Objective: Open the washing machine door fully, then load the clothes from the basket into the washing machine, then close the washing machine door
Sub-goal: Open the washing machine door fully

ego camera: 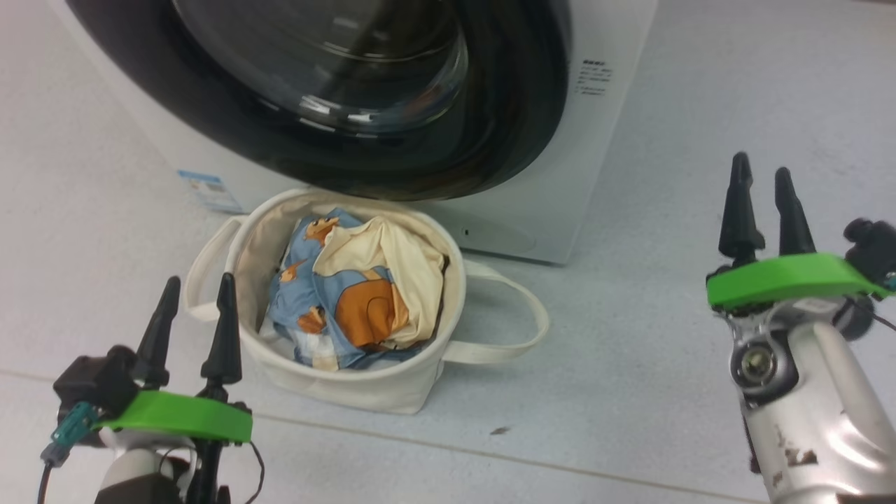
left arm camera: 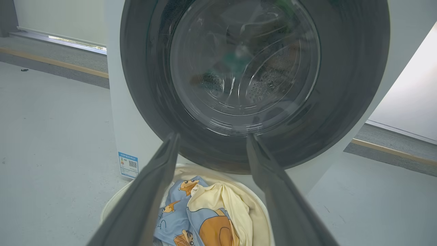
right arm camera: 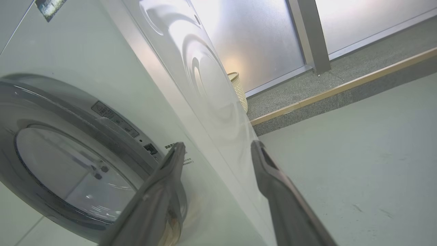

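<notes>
From the head, your left gripper (ego camera: 199, 283) points up, fingers apart and empty, just beside the basket (ego camera: 336, 385) holding the clothes (ego camera: 350, 301). Your right gripper (ego camera: 761, 168), also spread and empty, is well apart from it. The washing machine door (ego camera: 504, 140) sits shut behind the basket. Left wrist: the clothes lie below the fingers, the door ahead. Right wrist: the washing machine (right arm camera: 211, 212) has its front corner between the fingers.

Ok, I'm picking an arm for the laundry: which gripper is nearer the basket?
Left. The left gripper hovers open just left of the basket; the right gripper, also open, is far off to its right, past the loop handle, beside the washing machine.
</notes>
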Motion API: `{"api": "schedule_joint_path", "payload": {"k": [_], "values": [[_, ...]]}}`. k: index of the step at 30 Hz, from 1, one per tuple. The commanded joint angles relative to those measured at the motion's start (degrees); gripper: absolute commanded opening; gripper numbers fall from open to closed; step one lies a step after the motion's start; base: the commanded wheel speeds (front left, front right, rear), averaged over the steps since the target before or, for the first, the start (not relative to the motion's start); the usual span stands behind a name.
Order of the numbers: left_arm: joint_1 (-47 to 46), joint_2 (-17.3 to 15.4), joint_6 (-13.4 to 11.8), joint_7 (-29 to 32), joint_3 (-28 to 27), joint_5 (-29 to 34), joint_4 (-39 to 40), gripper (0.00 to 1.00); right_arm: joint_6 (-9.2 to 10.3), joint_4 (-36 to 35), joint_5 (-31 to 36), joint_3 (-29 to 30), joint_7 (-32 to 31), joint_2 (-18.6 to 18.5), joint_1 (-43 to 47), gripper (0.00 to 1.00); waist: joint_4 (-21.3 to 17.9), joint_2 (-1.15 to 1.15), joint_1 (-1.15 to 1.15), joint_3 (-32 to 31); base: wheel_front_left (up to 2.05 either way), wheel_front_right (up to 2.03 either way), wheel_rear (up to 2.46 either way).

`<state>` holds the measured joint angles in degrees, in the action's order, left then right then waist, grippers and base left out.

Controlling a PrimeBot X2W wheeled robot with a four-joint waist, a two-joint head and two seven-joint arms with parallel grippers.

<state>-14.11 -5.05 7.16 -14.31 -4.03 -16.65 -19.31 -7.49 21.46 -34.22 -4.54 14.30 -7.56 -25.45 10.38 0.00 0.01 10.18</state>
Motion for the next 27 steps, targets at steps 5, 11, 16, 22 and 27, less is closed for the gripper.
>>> {"api": "schedule_joint_path", "payload": {"k": [5, 11, 16, 22, 27], "values": [[-3.48, -1.06, 0.32, -0.69, -0.63, 0.46, 1.49, 1.00, 0.00, 2.07, -16.98, -3.80, 0.70, -0.27, -7.29, 0.00, 3.00, 0.00, -0.01, 3.52, 0.00, 0.00, 0.00], [-4.44, -0.90, 0.32, -0.69, -0.56, 0.50, 1.34, 1.00, 0.00, 4.16, -34.08, -6.84, -2.41, -2.59, -13.43, 0.00, 4.19, 0.00, -0.01, 5.03, 0.00, 0.00, 0.00], [-5.33, -0.80, 0.33, -0.69, -0.19, 0.29, 1.83, 1.00, 0.00, 5.06, -44.21, -8.26, -7.67, -3.60, -17.91, 0.00, 4.99, 0.00, -0.01, 6.64, 0.00, 0.00, 0.00], [-6.04, -0.77, 0.33, -0.69, 0.68, 0.12, 2.40, 1.00, 0.00, 6.97, -52.09, -8.96, -14.74, -4.93, -22.53, 0.00, 6.17, 0.00, -0.01, 8.54, 0.00, 0.00, 0.00], [-6.21, -0.80, 0.33, -0.69, 0.97, 0.05, 2.33, 1.00, 0.00, 8.51, -53.84, -10.09, -19.24, -6.00, -25.22, 0.00, 6.96, 0.00, -0.01, 9.55, 0.00, 0.00, 0.00]]}}
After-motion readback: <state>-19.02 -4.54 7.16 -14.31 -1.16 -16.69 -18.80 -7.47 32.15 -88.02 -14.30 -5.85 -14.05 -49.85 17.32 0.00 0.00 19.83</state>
